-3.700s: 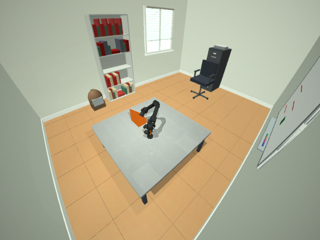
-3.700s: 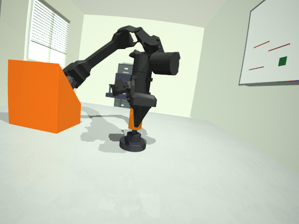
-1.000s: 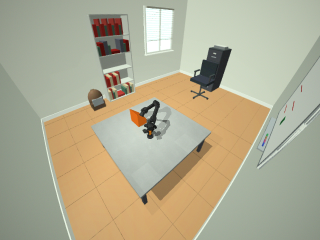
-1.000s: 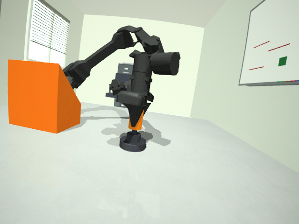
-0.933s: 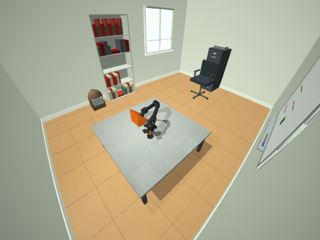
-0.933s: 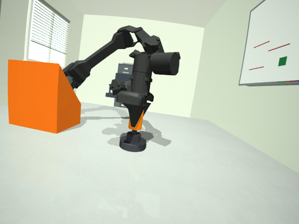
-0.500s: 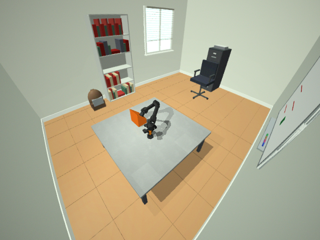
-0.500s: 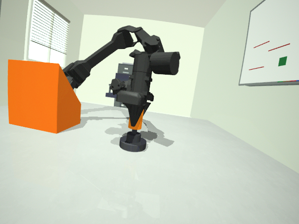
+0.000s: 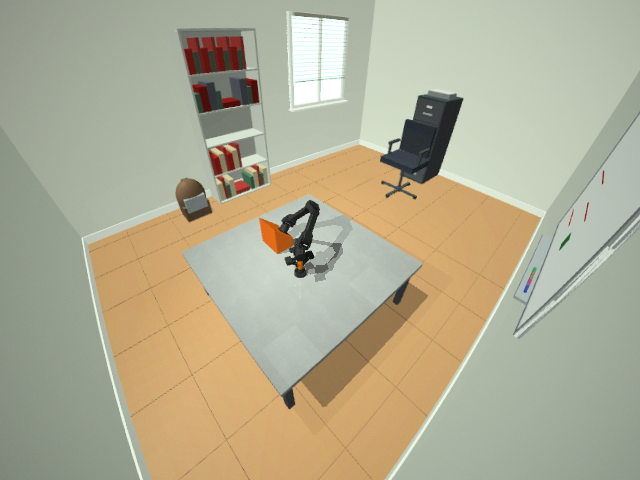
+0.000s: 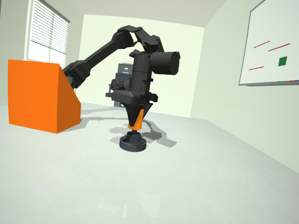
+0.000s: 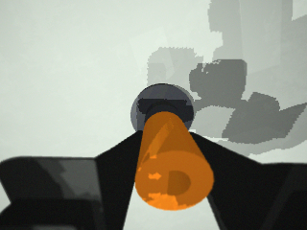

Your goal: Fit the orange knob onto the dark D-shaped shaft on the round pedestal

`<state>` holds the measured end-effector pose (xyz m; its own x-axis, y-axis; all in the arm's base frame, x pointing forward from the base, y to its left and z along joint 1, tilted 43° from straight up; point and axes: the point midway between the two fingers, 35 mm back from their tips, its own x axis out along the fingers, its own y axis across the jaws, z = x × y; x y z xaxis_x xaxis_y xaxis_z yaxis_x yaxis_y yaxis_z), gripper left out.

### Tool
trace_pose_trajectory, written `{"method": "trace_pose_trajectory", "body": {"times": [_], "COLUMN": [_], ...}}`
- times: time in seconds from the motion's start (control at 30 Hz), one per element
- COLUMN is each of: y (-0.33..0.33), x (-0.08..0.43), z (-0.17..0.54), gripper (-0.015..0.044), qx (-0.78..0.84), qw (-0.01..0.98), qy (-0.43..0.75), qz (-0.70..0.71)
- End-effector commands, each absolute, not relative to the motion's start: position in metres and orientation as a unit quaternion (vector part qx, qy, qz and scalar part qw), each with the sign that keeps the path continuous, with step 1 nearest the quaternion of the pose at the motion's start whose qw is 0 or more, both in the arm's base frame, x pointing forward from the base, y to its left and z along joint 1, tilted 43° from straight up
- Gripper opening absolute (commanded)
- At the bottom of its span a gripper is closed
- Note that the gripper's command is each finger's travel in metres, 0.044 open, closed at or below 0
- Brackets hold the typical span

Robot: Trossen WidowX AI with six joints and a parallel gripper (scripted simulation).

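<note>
The orange knob (image 9: 299, 265) (image 10: 136, 124) (image 11: 175, 160) is upright between the fingers of my gripper (image 10: 137, 120), which is shut on it. In the wrist view a D-shaped hole shows in its near end. The dark round pedestal (image 9: 299, 274) (image 10: 132, 146) (image 11: 136, 116) stands on the table directly below. In the exterior view a short piece of the dark shaft (image 10: 134, 131) shows between the knob's lower end and the pedestal's raised centre, so the knob is above the pedestal. The shaft's top and its flat side are hidden.
A large orange block (image 9: 273, 237) (image 10: 33, 95) stands on the grey table (image 9: 305, 320) (image 10: 72, 173) beside the arm's base. The arm arches over from behind it. Shadows of the arm fall beside the pedestal. Shelf, chair and cabinet stand off the table.
</note>
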<state>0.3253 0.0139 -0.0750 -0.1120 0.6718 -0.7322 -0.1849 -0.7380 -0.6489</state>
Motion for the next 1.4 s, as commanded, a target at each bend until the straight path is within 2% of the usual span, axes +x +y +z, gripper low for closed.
{"method": "trace_pose_trajectory", "body": {"times": [0.0, 1.37], "y": [0.014, 0.026], "x": [0.325, 0.323], "z": [-0.075, -0.086], "gripper": [0.0, 0.0], "qx": [-0.594, -0.594], "qw": [0.304, 0.303], "qy": [-0.198, -0.2], "qz": [0.718, 0.718]}}
